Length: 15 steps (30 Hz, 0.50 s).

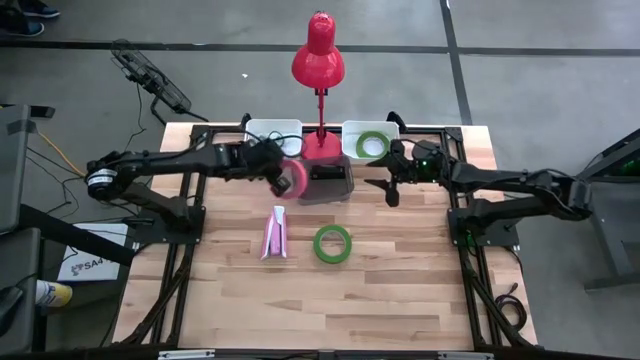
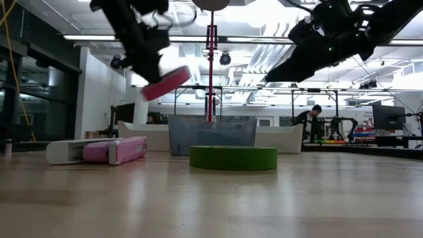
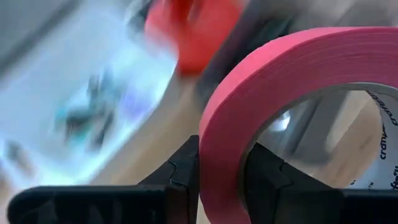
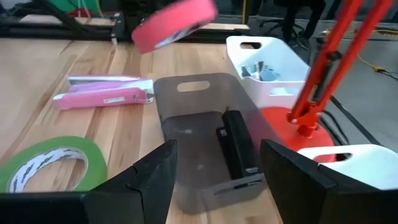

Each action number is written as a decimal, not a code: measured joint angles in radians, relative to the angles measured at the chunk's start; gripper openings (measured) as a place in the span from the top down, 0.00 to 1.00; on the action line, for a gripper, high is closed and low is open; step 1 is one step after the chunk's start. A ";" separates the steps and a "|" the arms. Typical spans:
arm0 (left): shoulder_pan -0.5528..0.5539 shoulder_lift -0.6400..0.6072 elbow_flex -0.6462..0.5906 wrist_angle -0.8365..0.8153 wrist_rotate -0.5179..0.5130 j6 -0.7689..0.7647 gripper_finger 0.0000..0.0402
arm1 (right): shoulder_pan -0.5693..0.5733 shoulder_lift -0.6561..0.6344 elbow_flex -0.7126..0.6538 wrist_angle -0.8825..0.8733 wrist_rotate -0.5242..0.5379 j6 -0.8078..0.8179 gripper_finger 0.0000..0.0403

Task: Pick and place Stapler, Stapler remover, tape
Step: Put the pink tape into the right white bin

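Carrying of the pink tape roll (image 1: 297,178) toward the bins, with the left gripper (image 1: 279,177) clamped across the roll's wall, one finger inside the ring and one outside, as the left wrist view is showing at close range (image 3: 292,93). Holding the roll in the air, tilted, at about nine o'clock of the smoky grey bin (image 1: 327,184), which is already containing a dark stapler-like object (image 4: 237,148) visible best from the right wrist. Lying on the wooden table (image 1: 400,280): a pink-and-white stapler (image 1: 275,234) at about seven o'clock of the grey bin, and a green tape roll (image 1: 333,243) at about six o'clock of it, just beside the stapler but apart. Resting in the white bin (image 1: 384,131) at two o'clock of the grey bin: a second green tape roll (image 1: 372,144), seen from above only. Waiting at three o'clock of the grey bin: the right gripper (image 1: 385,187), fingers spread and holding nothing. Judged next: bringing the roll over its chosen bin, lowering, then parting the fingers, while keeping clear of the red lamp (image 1: 318,55). Showing the roll's height above the table best: the low view (image 2: 165,83). Staple remover: not identifiable in any view.
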 joint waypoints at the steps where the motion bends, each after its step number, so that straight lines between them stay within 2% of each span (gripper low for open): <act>1: -0.011 0.000 0.000 0.060 -0.011 0.023 0.80 | 0.006 0.014 0.000 0.012 0.000 -0.005 0.45; 8: -0.044 0.000 0.000 0.340 -0.054 0.177 0.80 | 0.031 0.068 0.000 0.077 0.003 -0.007 0.45; 15: -0.044 0.000 0.000 0.441 -0.064 0.238 0.80 | 0.061 0.067 0.000 0.159 -0.022 0.005 0.45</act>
